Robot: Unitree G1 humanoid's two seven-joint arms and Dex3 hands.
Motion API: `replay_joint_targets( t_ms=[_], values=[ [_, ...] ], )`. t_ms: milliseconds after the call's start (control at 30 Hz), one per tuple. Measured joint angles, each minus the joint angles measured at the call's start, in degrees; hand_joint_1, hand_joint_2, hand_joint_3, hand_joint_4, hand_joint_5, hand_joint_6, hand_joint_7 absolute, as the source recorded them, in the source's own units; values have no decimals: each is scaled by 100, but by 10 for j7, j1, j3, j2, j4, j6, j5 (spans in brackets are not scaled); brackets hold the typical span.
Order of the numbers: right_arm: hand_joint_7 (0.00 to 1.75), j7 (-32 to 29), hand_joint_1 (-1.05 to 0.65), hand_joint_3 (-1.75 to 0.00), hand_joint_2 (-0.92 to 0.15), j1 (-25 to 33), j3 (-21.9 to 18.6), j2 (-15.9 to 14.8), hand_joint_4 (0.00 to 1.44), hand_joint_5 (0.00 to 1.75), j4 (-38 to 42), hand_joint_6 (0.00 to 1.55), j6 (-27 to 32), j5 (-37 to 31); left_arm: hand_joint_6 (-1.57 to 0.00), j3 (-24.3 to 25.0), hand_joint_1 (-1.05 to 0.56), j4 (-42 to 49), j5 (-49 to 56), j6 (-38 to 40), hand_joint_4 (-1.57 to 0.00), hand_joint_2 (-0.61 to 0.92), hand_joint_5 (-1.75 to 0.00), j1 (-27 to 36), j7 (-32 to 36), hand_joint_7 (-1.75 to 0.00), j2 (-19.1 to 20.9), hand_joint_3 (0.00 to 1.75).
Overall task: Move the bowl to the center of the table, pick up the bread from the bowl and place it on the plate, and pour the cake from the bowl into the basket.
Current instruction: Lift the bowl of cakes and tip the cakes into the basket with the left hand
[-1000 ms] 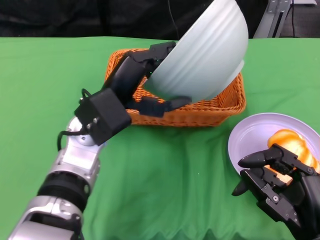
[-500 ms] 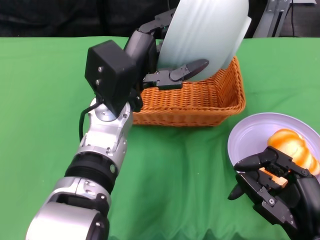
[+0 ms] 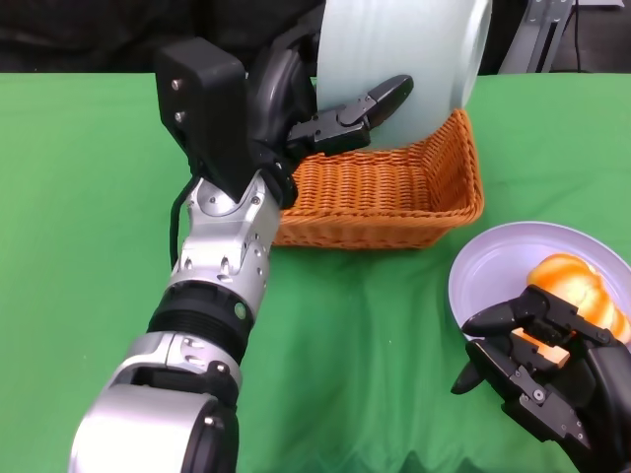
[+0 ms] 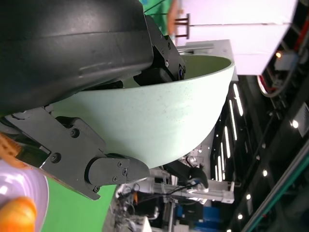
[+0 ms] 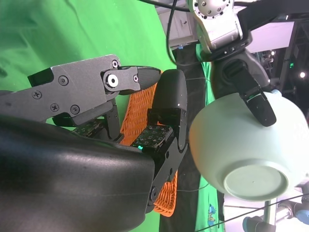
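Note:
My left hand (image 3: 296, 108) grips the pale green bowl (image 3: 404, 69) by its rim and holds it tipped steeply on its side above the back of the orange wicker basket (image 3: 394, 197). The right wrist view shows the bowl (image 5: 246, 154) from underneath, base ring toward the camera. I cannot see the cake; the bowl's inside is hidden. The golden bread (image 3: 577, 286) lies on the white plate (image 3: 493, 271) at the right. My right hand (image 3: 547, 379) sits at the plate's near edge with its fingers closed, holding nothing.
Green cloth covers the table (image 3: 375, 335). The basket stands at the back centre, with the plate in front of it to the right. Dark equipment and stands lie beyond the table's far edge.
My left forearm has swung upward and turned the bowl from a slant to nearly on its side over the basket. The right hand has barely moved.

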Motion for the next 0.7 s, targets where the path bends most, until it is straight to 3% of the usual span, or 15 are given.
replay_joint_targets(
  t_ms=[267,433,700],
  values=[
    [107,2,-27,-19,-92,1,1,0,70,140,0,70,3,-1,-81,49,-7,-3,-71,111,-78,80,-152,-17,-5,-124,-11,75],
    [107,3,-28,-19,-92,1,1,0,70,140,3,69,2,-2,-78,74,-6,-5,-109,161,-72,83,-155,-21,-16,-125,-14,75],
    [106,7,-27,-21,-92,1,4,5,70,141,16,69,-19,-6,-79,94,-7,6,-131,187,-70,85,-153,-35,-44,-122,-13,74]
  ],
)
